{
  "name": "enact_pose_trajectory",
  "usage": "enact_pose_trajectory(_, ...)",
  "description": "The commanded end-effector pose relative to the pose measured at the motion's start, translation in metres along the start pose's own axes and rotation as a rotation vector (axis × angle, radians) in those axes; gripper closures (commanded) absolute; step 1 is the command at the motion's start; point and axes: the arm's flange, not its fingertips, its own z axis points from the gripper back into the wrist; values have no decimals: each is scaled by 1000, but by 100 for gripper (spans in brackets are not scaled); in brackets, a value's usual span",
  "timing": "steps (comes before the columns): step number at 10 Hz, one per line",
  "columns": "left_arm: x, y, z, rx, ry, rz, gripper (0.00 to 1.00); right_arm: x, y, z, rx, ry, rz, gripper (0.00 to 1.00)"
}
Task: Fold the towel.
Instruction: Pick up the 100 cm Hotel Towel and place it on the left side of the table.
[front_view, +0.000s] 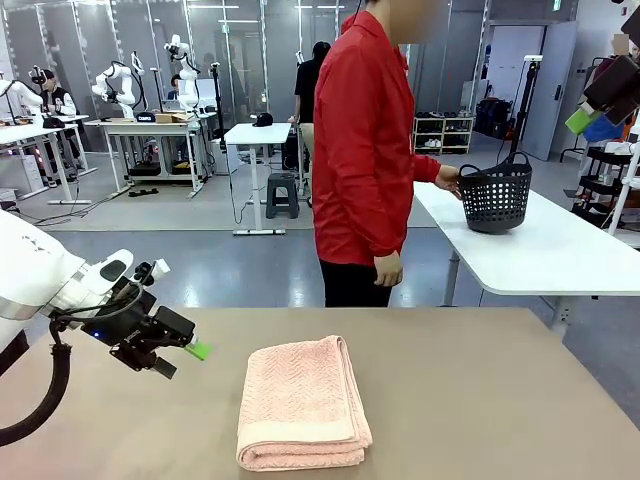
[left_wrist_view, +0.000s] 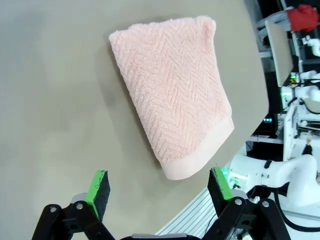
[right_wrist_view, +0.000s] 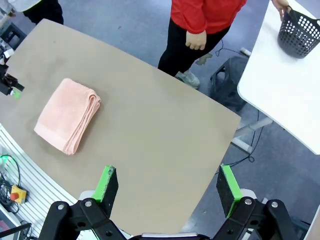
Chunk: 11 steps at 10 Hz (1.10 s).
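On the left of the worktop: left claw (front_view: 180, 358) hangs well above the surface, fingers spread, nothing between them; one green pad (front_view: 197, 350) points toward the towel.
Left claw, own wrist view: both green-padded fingers (left_wrist_view: 98, 187) stand wide apart (left_wrist_view: 159, 189) over bare worktop (left_wrist_view: 55, 100), with the towel beyond the fingertips and not touching them.
Left arm: white links with black cabling come in from the left edge of the front view.
Towel: salmon-pink towel (front_view: 302, 402) lies folded into a neat stack near the middle of the worktop, close to the robot's edge; apart from both claws.
Towel surface: herringbone weave on top (left_wrist_view: 172, 87), a plain flat band along the near end, layered edges showing on its right side (right_wrist_view: 67, 114).
Worktop: tan and bare around the towel (front_view: 480, 400).
Person: stands at the far side in a red jacket (front_view: 365, 140) and dark trousers, turned to the right; one hand (front_view: 388, 270) hangs at the side, the other hand (front_view: 449, 180) rests on the basket's rim.
Right claw: seen from its own wrist, fingers released and wide apart (right_wrist_view: 166, 184), high above the worktop's right part, gripping nothing.
Basket: dark perforated basket (front_view: 495, 193) sits on a white table (front_view: 560, 250) behind the worktop, to the right.
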Motion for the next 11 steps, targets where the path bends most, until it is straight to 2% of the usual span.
enact_pose_trajectory(1,4,7,-26,-68,-38,20,0,-1,-1,0,-3,10,13,0)
enact_pose_trajectory(6,-1,12,-86,-111,-66,98,0,-1,-1,0,-3,10,13,0)
enact_pose_trajectory(8,-2,21,-120,-192,-84,117,0,-1,-1,0,-3,10,13,0)
enact_pose_trajectory(9,-5,26,-132,-165,-115,139,0,-1,-1,0,-3,10,13,0)
enact_pose_trajectory(11,-13,27,-154,-185,-155,162,0,-1,-1,0,-3,10,13,0)
